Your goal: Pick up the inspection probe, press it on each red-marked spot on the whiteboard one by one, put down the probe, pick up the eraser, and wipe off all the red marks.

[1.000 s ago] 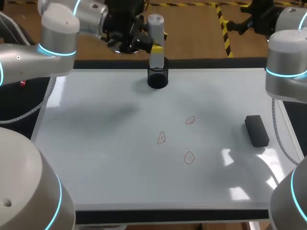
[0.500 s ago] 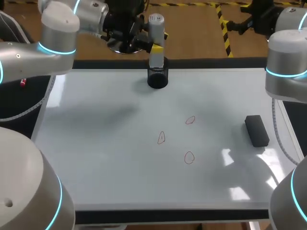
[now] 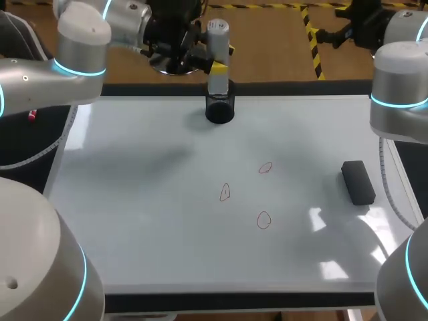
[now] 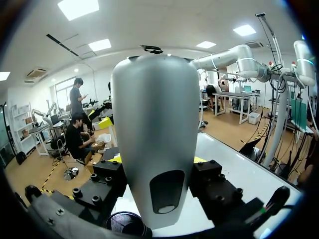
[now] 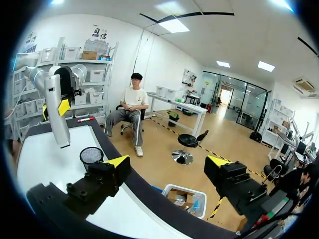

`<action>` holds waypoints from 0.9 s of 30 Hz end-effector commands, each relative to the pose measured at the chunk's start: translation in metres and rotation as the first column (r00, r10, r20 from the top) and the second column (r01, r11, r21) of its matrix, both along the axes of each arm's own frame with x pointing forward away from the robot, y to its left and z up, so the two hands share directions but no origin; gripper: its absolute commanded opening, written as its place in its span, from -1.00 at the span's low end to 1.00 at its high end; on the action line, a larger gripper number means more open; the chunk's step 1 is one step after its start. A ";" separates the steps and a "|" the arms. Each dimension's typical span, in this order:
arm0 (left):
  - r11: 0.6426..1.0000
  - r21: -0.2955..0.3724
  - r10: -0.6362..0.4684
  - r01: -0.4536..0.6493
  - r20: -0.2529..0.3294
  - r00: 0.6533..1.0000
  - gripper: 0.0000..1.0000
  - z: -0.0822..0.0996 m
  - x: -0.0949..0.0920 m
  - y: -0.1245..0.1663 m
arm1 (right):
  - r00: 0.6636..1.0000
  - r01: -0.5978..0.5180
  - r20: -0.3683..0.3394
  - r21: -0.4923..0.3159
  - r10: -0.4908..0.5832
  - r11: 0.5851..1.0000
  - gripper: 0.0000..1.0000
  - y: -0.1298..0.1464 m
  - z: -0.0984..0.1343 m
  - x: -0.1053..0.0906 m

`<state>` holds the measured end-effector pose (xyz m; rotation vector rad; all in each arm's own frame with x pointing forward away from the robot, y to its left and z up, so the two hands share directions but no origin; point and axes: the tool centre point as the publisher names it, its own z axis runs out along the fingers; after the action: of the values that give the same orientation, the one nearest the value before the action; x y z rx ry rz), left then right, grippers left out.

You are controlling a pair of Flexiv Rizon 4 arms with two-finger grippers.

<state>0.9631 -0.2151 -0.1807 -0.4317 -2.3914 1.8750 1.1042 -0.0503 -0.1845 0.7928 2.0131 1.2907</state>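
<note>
The left gripper [image 3: 223,59] clamps the upright inspection probe [image 4: 155,124] from both sides, with the probe's tip just above the black holder cup [image 3: 219,110] at the whiteboard's [image 3: 134,200] far edge. The right gripper [image 5: 169,172] gapes wide and empty past that edge. Three red marks [image 3: 263,219] lie mid-board, and the eraser [image 3: 358,181] rests near the right edge.

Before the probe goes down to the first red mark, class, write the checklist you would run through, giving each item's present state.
1. Probe gripped between the left claw fingers: ok.
2. Probe tip clear of the black holder, judged from the right wrist view: ok.
3. Three red marks uncovered on the whiteboard: ok.
4. Probe above a mark: not ok, it hangs at the far edge.
5. Eraser apart from the marks: ok.
6. Right claw open, off the board: ok.
</note>
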 end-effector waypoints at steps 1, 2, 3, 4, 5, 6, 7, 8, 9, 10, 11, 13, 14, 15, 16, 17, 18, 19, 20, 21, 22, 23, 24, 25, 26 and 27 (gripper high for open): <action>1.000 0.001 -0.001 0.001 0.000 1.000 -1.00 0.001 0.001 -0.001 | 1.000 0.000 0.000 0.000 0.000 1.000 1.00 0.000 0.000 0.000; 1.000 0.001 -0.001 0.001 0.000 1.000 -1.00 0.001 0.001 -0.001 | 1.000 0.000 0.000 0.000 0.000 1.000 1.00 0.000 0.000 0.000; 1.000 -0.012 -0.001 0.001 -0.010 1.000 -1.00 0.001 -0.002 0.000 | 1.000 0.000 0.000 0.000 0.000 1.000 1.00 0.000 0.000 0.000; 1.000 0.005 -0.012 0.012 -0.008 1.000 -1.00 0.001 -0.003 0.000 | 1.000 0.000 0.000 0.000 0.000 1.000 1.00 0.000 0.000 0.000; 1.000 0.005 -0.007 0.007 -0.006 1.000 -1.00 0.001 -0.005 0.001 | 1.000 0.000 0.000 0.000 0.000 1.000 1.00 0.000 0.000 0.000; 1.000 0.002 -0.004 0.004 -0.009 1.000 -1.00 0.001 -0.006 0.002 | 1.000 0.000 0.000 0.000 0.000 1.000 1.00 0.000 0.000 0.000; 1.000 0.001 -0.003 0.003 -0.010 1.000 -1.00 0.001 -0.007 0.004 | 1.000 0.000 0.000 0.000 0.000 1.000 1.00 0.000 0.000 0.000; 1.000 0.000 0.004 -0.004 -0.011 1.000 -1.00 0.000 -0.009 0.005 | 1.000 0.000 0.000 0.000 0.000 1.000 1.00 0.000 0.000 0.000; 1.000 -0.001 0.004 -0.004 -0.012 1.000 -1.00 0.000 -0.011 0.007 | 1.000 0.000 0.000 0.000 0.000 1.000 1.00 0.000 0.000 0.000; 1.000 -0.005 0.011 -0.011 -0.013 1.000 -1.00 0.000 -0.013 0.008 | 1.000 0.000 0.000 0.000 0.000 1.000 1.00 0.000 0.000 0.000; 1.000 -0.009 0.017 -0.017 -0.017 1.000 -1.00 0.000 -0.016 0.009 | 1.000 0.000 0.000 0.000 0.000 1.000 1.00 0.000 0.000 0.000; 1.000 -0.005 0.023 -0.023 -0.023 0.999 -1.00 -0.001 -0.020 0.011 | 1.000 0.000 0.000 0.000 0.000 1.000 1.00 0.000 0.000 0.000; 1.000 -0.008 0.024 -0.024 -0.026 0.999 -1.00 -0.002 -0.022 0.011 | 1.000 0.000 0.000 0.000 0.000 1.000 1.00 0.000 0.000 0.000; 1.000 -0.010 0.023 -0.023 -0.027 0.999 -1.00 -0.002 -0.024 0.012 | 1.000 0.000 0.000 0.000 0.000 1.000 1.00 0.000 0.000 0.000; 1.000 -0.006 0.027 -0.027 -0.031 0.999 -1.00 -0.003 -0.026 0.012 | 1.000 0.000 0.000 0.000 0.000 1.000 1.00 0.000 0.000 0.000; 1.000 -0.007 0.028 -0.029 -0.032 0.999 -1.00 -0.003 -0.028 0.013 | 1.000 0.000 0.000 0.000 0.000 1.000 1.00 0.000 0.000 0.000; 1.000 -0.007 0.029 -0.030 -0.033 0.999 -1.00 -0.003 -0.029 0.014 | 1.000 0.000 0.000 0.000 0.000 1.000 1.00 0.000 0.000 0.000; 0.999 -0.008 0.031 -0.031 -0.033 0.999 -1.00 -0.003 -0.030 0.015 | 1.000 0.000 0.000 0.000 0.000 1.000 1.00 0.000 0.000 0.000; 0.999 -0.013 0.033 -0.033 -0.033 0.999 -1.00 -0.003 -0.033 0.015 | 1.000 0.000 0.000 0.000 0.000 1.000 1.00 0.000 0.000 0.000; 0.999 -0.014 0.032 -0.033 -0.033 0.999 -1.00 -0.004 -0.036 0.015 | 1.000 0.000 0.000 0.000 0.000 1.000 1.00 0.000 0.000 0.000; 0.999 -0.008 0.032 -0.032 -0.034 0.999 -1.00 -0.005 -0.039 0.015 | 1.000 0.000 0.000 0.000 0.000 1.000 1.00 0.000 0.000 0.000; 0.999 -0.014 0.033 -0.034 -0.036 0.999 -1.00 -0.006 -0.042 0.015 | 1.000 0.000 0.000 0.000 0.000 1.000 1.00 0.000 0.000 0.000; 0.999 -0.014 0.033 -0.033 -0.036 0.999 -1.00 -0.006 -0.045 0.015 | 1.000 0.000 0.000 0.000 0.000 1.000 1.00 0.000 0.000 0.000; 0.999 -0.013 0.033 -0.033 -0.036 0.999 -1.00 -0.007 -0.048 0.015 | 1.000 0.000 0.000 0.000 0.000 1.000 1.00 0.000 0.000 0.000; 0.999 -0.022 0.033 -0.034 -0.036 0.999 -1.00 -0.008 -0.051 0.016 | 1.000 0.000 0.000 0.000 0.000 1.000 1.00 0.000 0.000 0.000; 0.999 -0.014 0.042 -0.042 -0.036 0.998 -1.00 -0.010 -0.053 0.017 | 1.000 0.000 0.000 0.000 0.000 1.000 1.00 0.000 0.000 0.000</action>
<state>0.9200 -0.2009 -0.1892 -0.3801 -2.3574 1.8820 1.1042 -0.0503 -0.1845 0.7928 2.0131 1.2907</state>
